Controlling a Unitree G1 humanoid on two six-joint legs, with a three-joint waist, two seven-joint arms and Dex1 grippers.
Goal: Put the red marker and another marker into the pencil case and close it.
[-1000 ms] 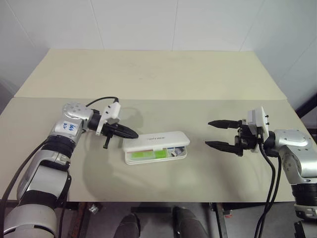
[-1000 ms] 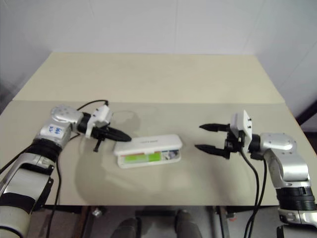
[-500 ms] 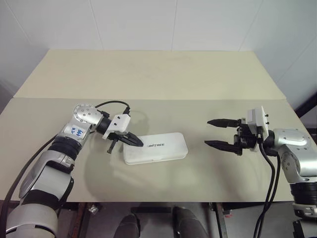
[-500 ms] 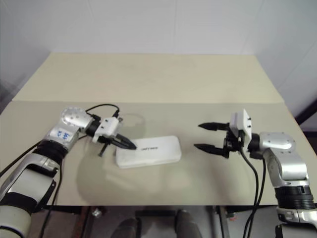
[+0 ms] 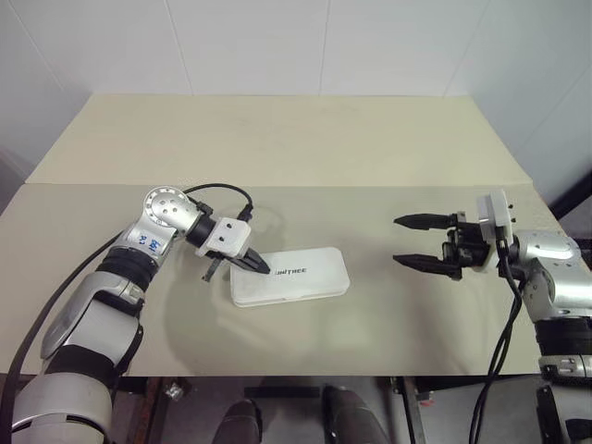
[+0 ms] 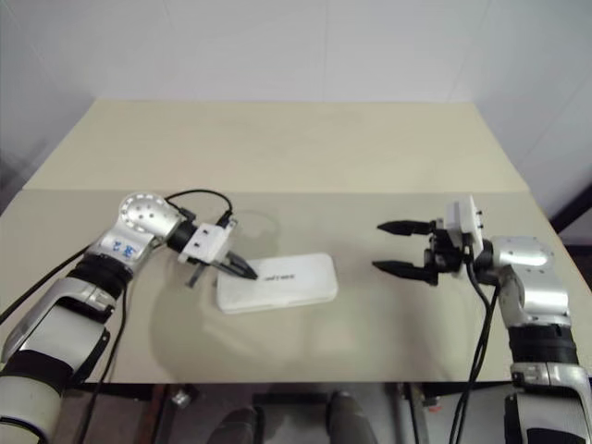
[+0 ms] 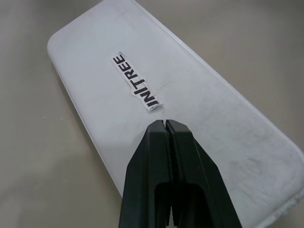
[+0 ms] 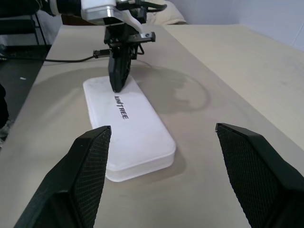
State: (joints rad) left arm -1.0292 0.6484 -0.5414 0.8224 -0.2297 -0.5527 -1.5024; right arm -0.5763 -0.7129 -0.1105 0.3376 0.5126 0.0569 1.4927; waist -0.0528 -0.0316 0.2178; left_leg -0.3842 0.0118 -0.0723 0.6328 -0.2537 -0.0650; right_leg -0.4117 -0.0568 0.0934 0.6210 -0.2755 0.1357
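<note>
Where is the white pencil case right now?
The pencil case lies shut on the table, near the front edge between the two arms. The shut left gripper presses on its lid, and the open right gripper hovers off to its right.

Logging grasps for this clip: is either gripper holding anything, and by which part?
Nothing is held. The left gripper, fingers shut, presses its tips on the closed case lid beside the lettering. The right gripper is open in the air.
</note>
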